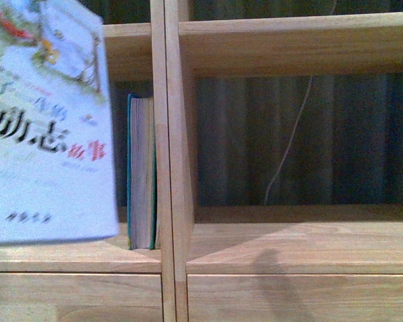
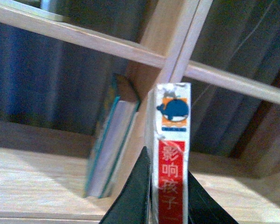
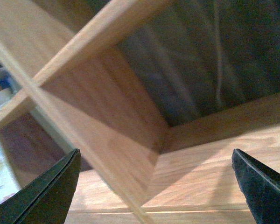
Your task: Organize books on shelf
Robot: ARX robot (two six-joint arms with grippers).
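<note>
The thin pale paperback (image 1: 47,127) fills the left of the front view, held up in front of the shelf's left compartment, its cartoon cover and dark characters facing me. My left gripper (image 2: 165,196) is shut on it, one black finger on each side of its red-striped spine (image 2: 171,172). The thick teal book (image 1: 142,171) stands upright in the left compartment against the central divider (image 1: 172,161); it also shows in the left wrist view (image 2: 111,149). My right gripper (image 3: 156,186) is open and empty, facing the right compartment's floor (image 3: 214,158).
The light wood shelf (image 1: 289,47) has a board above and drawer fronts (image 1: 295,298) below. A thin pale cable (image 1: 289,144) hangs behind the right compartment before a dark curtain.
</note>
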